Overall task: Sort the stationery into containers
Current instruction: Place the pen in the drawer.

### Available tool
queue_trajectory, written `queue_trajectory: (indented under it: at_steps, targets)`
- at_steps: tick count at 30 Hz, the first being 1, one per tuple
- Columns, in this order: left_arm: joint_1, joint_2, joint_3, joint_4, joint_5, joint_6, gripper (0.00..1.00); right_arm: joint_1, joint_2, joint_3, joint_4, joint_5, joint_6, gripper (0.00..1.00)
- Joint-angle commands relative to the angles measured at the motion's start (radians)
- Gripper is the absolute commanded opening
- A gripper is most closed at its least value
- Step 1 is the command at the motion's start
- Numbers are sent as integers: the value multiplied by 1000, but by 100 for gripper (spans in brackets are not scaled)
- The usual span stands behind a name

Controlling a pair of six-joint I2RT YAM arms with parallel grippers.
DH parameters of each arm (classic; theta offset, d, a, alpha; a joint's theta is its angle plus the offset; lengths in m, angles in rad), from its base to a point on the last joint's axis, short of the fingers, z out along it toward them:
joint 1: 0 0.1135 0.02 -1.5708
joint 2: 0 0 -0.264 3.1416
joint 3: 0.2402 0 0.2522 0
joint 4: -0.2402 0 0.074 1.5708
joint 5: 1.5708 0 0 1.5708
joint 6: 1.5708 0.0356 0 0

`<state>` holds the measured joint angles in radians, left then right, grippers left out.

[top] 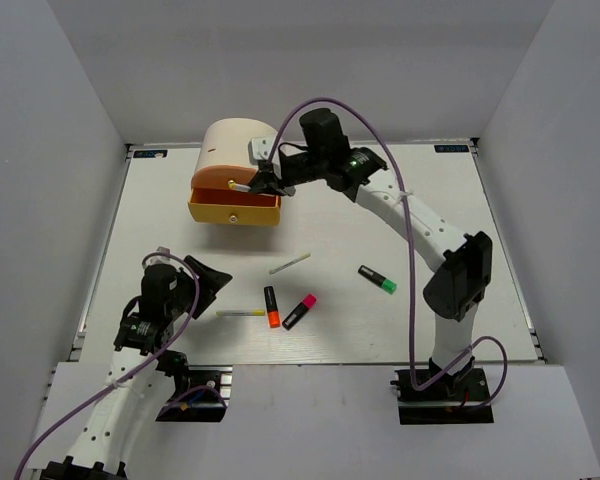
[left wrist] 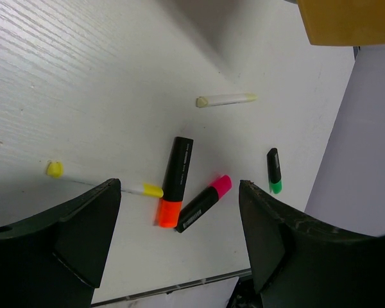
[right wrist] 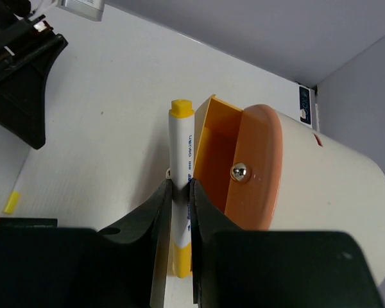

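The white pen (right wrist: 182,138) is pinched in the right claw (right wrist: 178,192), just beside the open yellow drawer (right wrist: 213,144). It is best to slide it over the drawer's middle, then let go gently. The left claw (left wrist: 178,191) hangs wide open, well away from that drawer.

Brightness: bright, even white light in the top view, dimmer and uneven in the wrist views; the desk (top: 380,330) reads near-white in the top view, grey in the others.
Source: from above and diffuse, judging by the short shadows.
Shadows: soft beside the orange-capped marker (top: 271,306); darker under the yellow drawer (top: 234,213); a grey wedge on the desk in the left wrist view.
Glare: one small highlight on the knob (right wrist: 239,172).
Focus: print on the pen (right wrist: 181,144) is readable; left hand (left wrist: 179,187) and right hand (right wrist: 181,189) are nearly featureless black.
Edges: walls (top: 40,150) splay outward in the top view.
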<state>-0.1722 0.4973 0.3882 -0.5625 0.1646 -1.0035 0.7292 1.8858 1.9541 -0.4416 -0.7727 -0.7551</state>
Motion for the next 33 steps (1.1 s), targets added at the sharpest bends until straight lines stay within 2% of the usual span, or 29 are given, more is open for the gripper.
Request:
queue_trajectory:
  at_steps: [1, 8, 15, 17, 23, 30, 32, 33]
  targets:
    - [3, -19, 28, -13, 0, -15, 84, 16, 53, 45, 93, 23, -6, 0]
    - [3, -28, 28, -33, 0, -15, 84, 27, 130, 41, 224, 92, 45, 0]
    - [3, -37, 28, -51, 0, -15, 84, 21, 205, 62, 244, 95, 83, 0]
    - [3, -37, 28, -60, 0, -15, 84, 18, 208, 45, 242, 84, 77, 5]
    - [3, -37, 37, -80, 9, -24, 84, 18, 194, 23, 225, 75, 82, 33]
    - [3, 19, 46, -112, 18, -63, 80, 18, 142, -26, 222, 79, 82, 44]
    - [3, 44, 58, -112, 27, -63, 77, 13, 124, -29, 221, 82, 100, 43]
    - [3, 56, 67, -122, 27, -72, 76, 10, 110, -30, 219, 90, 112, 39]
